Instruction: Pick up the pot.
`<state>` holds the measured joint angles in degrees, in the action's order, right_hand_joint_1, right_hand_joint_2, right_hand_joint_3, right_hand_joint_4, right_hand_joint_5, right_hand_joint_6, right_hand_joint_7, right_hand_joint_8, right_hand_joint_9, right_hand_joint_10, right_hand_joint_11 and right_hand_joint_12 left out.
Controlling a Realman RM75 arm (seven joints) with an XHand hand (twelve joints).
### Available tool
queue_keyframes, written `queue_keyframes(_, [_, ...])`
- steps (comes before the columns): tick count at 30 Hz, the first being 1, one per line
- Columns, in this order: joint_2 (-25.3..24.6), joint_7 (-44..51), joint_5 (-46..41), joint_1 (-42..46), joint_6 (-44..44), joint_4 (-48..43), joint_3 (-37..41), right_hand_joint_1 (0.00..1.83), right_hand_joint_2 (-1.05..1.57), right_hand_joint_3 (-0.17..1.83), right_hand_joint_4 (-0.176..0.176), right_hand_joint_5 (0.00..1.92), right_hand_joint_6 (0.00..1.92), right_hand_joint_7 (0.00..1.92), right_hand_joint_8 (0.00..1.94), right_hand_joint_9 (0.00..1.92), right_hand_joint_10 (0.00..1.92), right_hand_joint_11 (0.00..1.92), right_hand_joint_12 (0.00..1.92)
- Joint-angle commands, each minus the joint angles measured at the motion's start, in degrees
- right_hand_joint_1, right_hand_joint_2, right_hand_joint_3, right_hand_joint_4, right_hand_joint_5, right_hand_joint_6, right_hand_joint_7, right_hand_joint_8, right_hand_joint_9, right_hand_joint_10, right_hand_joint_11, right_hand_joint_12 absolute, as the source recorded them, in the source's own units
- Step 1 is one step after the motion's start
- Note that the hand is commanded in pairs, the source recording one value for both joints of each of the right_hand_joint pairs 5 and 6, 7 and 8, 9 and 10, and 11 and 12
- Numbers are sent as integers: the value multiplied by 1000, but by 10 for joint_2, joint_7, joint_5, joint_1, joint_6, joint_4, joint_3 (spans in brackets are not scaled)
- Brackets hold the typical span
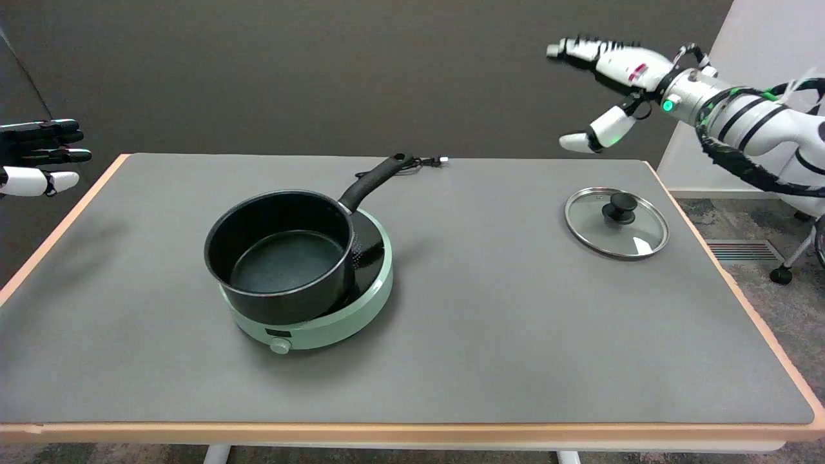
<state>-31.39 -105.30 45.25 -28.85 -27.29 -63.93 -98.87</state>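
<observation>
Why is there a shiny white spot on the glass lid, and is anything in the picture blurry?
In the head view, the white spot on the glass lid is glare from a light overhead; the pot casts only a soft shadow on the grey table, so the lighting is even; the right hand looks slightly soft at its fingertips, the rest is sharp.

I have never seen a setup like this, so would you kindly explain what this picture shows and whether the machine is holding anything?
This is one picture from a camera above the table's near side, looking down and across it. The white arm at the upper right ends in the robot's right hand, raised in the air with fingers spread, holding nothing. On the grey table a black pot sits on a green cooker, its handle pointing away. The glass lid lies apart, on the table to the right. The hand at the left edge is idle.
</observation>
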Motion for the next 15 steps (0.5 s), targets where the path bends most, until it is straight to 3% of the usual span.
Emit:
queue_keyframes(1, [-121, 6, -83, 237, -36, -277, 345, 1133, -807, 507, -70, 0, 0, 0, 0, 0, 0, 0, 0])
queue_keyframes(7, [-178, 17, -79, 257, -39, -326, 376, 1125, -730, 495, -89, 0, 0, 0, 0, 0, 0, 0, 0])
queue_keyframes(15, [-186, 114, -79, 269, -53, -375, 345, 1134, -757, 527, -87, 0, 0, 0, 0, 0, 0, 0, 0])
